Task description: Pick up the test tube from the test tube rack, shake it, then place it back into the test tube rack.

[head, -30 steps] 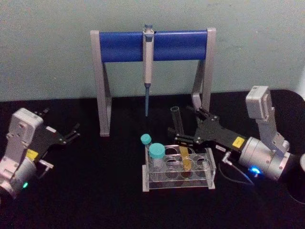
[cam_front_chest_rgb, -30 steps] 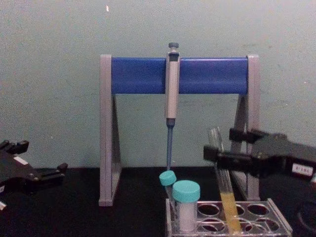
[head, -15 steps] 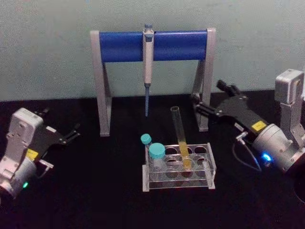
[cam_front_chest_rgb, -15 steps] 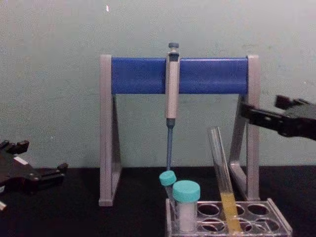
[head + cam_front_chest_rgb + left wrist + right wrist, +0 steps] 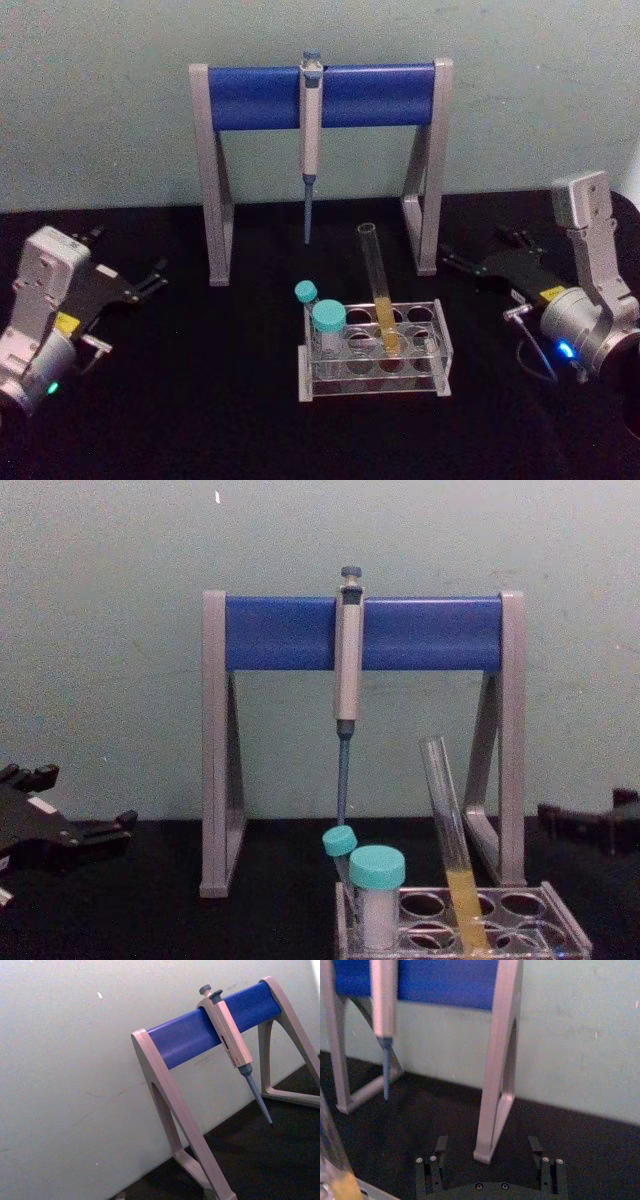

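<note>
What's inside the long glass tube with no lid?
The test tube holds yellow-orange liquid in its lower part; the upper part looks empty. It leans in the test tube rack, whose wall blurs the tube's very bottom.

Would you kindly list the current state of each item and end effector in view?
test tube: leaning in the rack, uncapped, yellow liquid low down.
test tube rack: on the table, holding three tubes.
teal-capped tubes: capped, in the rack.
pipette: hanging on its stand.
left end effector: open, parked.
right end effector: open, clear of the tube.
</note>
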You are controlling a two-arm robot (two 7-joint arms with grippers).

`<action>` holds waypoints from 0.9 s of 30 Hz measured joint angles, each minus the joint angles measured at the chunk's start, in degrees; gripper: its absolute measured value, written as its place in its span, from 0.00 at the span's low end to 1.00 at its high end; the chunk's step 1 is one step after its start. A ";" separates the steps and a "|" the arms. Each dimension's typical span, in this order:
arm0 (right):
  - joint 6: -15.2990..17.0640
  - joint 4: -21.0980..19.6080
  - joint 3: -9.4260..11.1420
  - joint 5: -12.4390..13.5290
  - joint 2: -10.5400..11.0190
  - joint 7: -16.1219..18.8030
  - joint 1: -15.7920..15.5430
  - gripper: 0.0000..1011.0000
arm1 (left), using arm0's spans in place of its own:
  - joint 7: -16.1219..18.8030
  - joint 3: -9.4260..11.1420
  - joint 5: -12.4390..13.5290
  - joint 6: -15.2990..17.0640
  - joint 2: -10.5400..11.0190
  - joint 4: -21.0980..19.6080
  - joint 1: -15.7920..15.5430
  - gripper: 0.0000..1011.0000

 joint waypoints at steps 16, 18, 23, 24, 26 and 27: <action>1.91 1.43 0.45 -0.08 -0.43 0.98 0.32 0.99 | 0.00 0.00 0.00 0.00 0.00 0.00 0.00 0.99; 1.86 1.40 0.41 -0.07 -0.42 0.94 0.32 0.99 | 0.00 0.00 0.00 0.00 0.00 0.00 0.00 0.99; 1.75 1.31 0.35 -0.06 -0.39 0.85 0.30 0.99 | 0.00 0.00 0.00 0.00 0.00 0.00 0.00 0.99; 1.74 1.30 0.35 -0.06 -0.38 0.84 0.29 0.99 | 0.00 0.00 0.00 0.00 0.00 0.00 0.00 0.99; 1.71 1.28 0.33 -0.06 -0.37 0.83 0.28 0.99 | 0.00 0.00 0.00 0.00 0.00 0.00 0.00 0.99; 1.71 1.28 0.33 -0.06 -0.37 0.83 0.28 0.99 | 0.00 0.00 0.00 0.00 0.00 0.00 0.00 0.99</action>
